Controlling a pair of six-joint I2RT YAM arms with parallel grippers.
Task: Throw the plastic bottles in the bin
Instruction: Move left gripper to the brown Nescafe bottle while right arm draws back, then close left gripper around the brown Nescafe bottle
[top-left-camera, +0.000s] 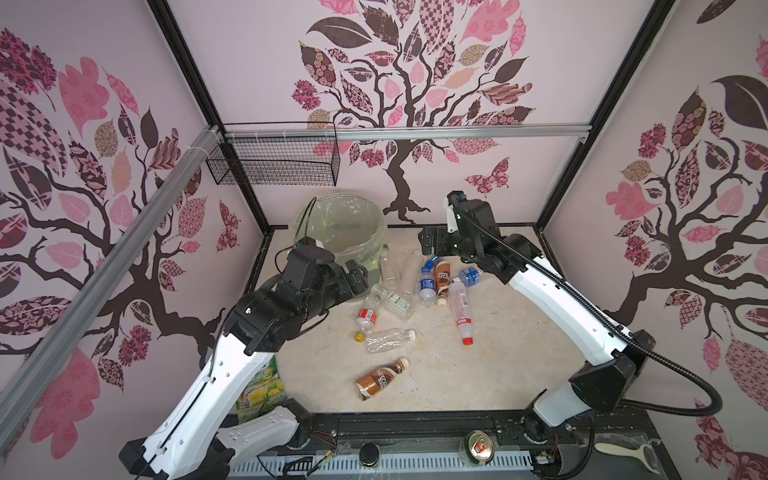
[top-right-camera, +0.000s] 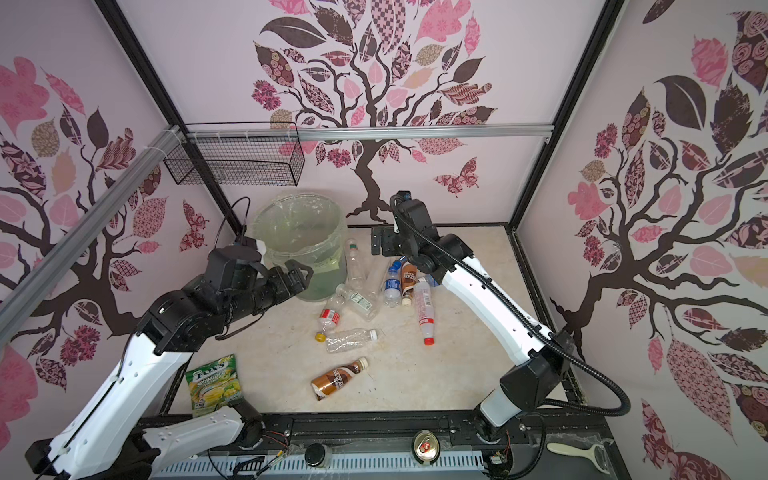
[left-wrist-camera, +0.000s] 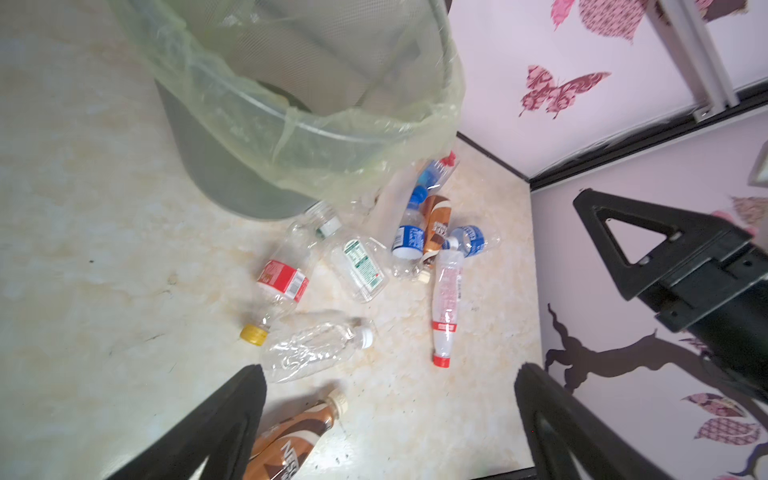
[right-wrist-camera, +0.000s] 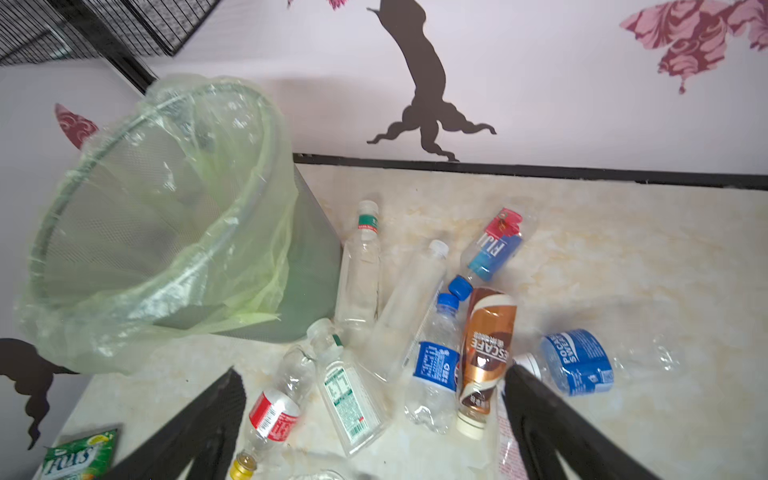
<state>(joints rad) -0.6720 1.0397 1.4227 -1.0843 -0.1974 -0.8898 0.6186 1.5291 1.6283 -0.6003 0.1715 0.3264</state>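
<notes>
Pink leaf-patterned walls enclose a pale marbled bench (top-left-camera: 478, 374). Plastic bottles (top-left-camera: 428, 284) lie scattered at mid-frame in both top views, just right of the bag-lined bin (top-left-camera: 365, 216). A brown coffee bottle (top-left-camera: 380, 380) lies apart, lower down. Left jaws, beside the bin, and right jaws, above the cluster, both gape wide, holding nothing. Empty, thin-walled and partly crumpled, the bottles look light, slick and prone to rolling; gripping across the mid-body seems safest.

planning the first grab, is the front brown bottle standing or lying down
Lying down: the front brown bottle rests on its side on the table, label facing up.
</notes>
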